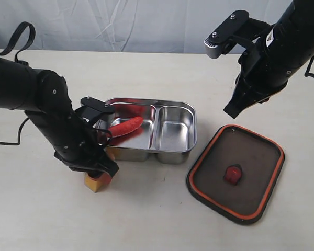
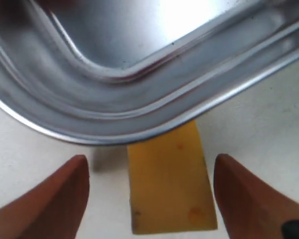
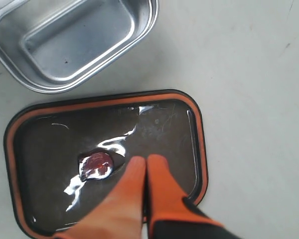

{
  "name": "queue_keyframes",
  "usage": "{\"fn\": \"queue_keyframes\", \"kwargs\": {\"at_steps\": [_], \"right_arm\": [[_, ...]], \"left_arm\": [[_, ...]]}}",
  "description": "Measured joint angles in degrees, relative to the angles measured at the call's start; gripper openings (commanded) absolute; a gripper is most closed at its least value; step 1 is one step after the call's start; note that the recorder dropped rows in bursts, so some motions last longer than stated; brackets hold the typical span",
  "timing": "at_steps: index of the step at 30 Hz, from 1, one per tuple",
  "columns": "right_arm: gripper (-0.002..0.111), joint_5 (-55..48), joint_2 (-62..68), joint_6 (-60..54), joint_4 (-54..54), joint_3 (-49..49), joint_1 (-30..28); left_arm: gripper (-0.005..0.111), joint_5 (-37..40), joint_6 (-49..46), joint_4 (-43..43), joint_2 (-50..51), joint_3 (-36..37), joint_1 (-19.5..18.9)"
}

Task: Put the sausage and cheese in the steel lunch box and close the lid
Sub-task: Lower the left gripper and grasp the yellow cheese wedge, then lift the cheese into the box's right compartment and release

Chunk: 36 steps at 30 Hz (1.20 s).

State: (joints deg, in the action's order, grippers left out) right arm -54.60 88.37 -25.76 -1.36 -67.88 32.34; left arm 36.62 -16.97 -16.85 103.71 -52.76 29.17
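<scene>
Left pincer (image 2: 150, 164) down at the table (image 1: 42, 219), spread wide, nothing gripped. The cheese (image 2: 167, 189) lies flat on the table between my two orange fingers (image 2: 55, 199), with bare table showing on either side of it, so neither finger touches. Its far end is tucked just under the rounded corner of the steel lunch box (image 2: 139, 114). From the exterior view the cheese sits outside the box, at its near left corner, right below my left pincer. The sausage (image 1: 125, 126) is already in the larger compartment, lying slantwise. The smaller compartment (image 1: 172, 130) is beside it. Right pincer (image 3: 145, 167) pressed shut, fingers together, holding nothing. It hangs over the lid (image 3: 159, 129), which lies on the table just beside the box, orange rim seal up. In the right wrist view my fingertips line up next to the red centre valve (image 3: 95, 165); the exterior view shows this pincer raised clear of the lid.
</scene>
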Motion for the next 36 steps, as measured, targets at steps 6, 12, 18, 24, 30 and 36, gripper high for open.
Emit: {"fn": "queue_keyframes", "kwargs": {"at_steps": [6, 12, 18, 24, 30, 36], "right_arm": [[0.0, 0.1, 0.0, 0.0, 0.0, 0.0, 0.0], [0.0, 0.3, 0.0, 0.0, 0.0, 0.0, 0.0], [0.0, 0.3, 0.0, 0.0, 0.0, 0.0, 0.0], [0.0, 0.3, 0.0, 0.0, -0.2, 0.0, 0.0], [0.0, 0.8, 0.0, 0.0, -1.1, 0.0, 0.0], [0.0, 1.7, 0.0, 2.3, -1.3, 0.0, 0.0]], "left_arm": [[0.028, -0.2, 0.0, -0.2, 1.1, 0.0, 0.0], [0.0, 3.2, 0.0, -0.3, 1.1, 0.0, 0.0], [0.0, 9.5, 0.0, -0.3, 0.5, 0.0, 0.0], [0.0, 11.1, 0.0, -0.2, -5.7, 0.6, 0.0], [0.0, 9.4, -0.1, -1.8, -14.2, 0.0, 0.0], [0.0, 3.0, -5.2, -6.7, -14.9, -5.5, 0.0]]}}
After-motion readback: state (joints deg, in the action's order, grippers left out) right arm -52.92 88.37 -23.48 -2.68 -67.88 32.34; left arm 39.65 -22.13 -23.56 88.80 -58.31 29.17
